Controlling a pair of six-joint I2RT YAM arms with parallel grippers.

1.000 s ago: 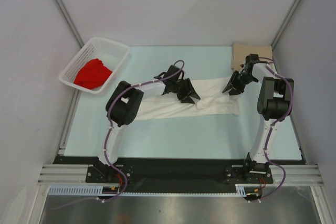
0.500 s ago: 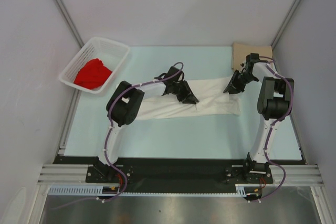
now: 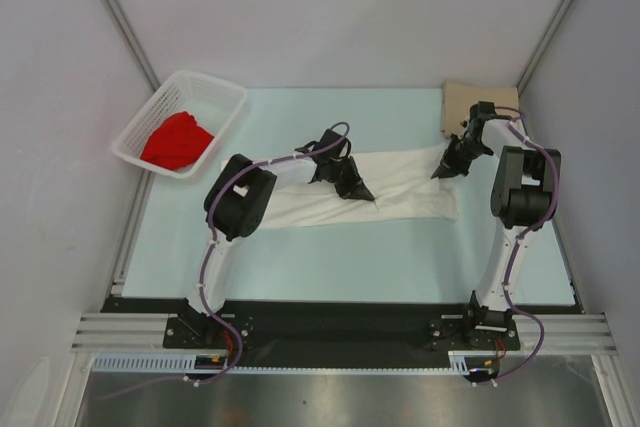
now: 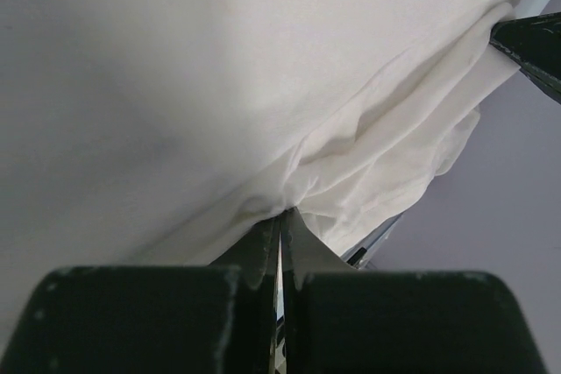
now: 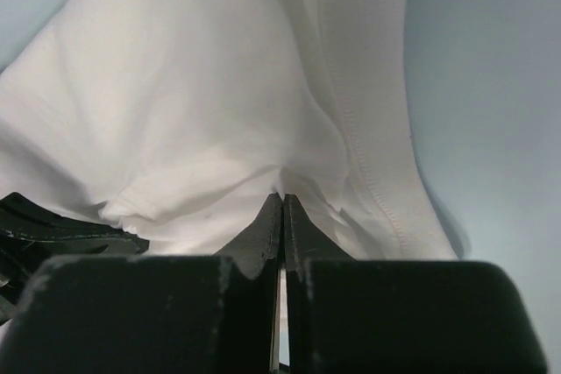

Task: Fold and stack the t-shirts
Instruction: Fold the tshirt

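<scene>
A white t-shirt lies as a long band across the middle of the table. My left gripper is shut on a bunched fold of this white t-shirt near its middle. My right gripper is shut on the cloth near the white t-shirt's right end, beside a stitched hem. A bright red t-shirt lies crumpled in the basket at the far left. A tan t-shirt, folded flat, sits at the far right corner behind the right arm.
The white lattice basket stands at the far left of the pale blue table. Metal frame posts run along both side walls. The black base rail crosses the near edge.
Both grippers have gone from partly open to shut on the white t-shirt. The left gripper's tip has moved slightly down onto the cloth; the arms otherwise hold their places.
</scene>
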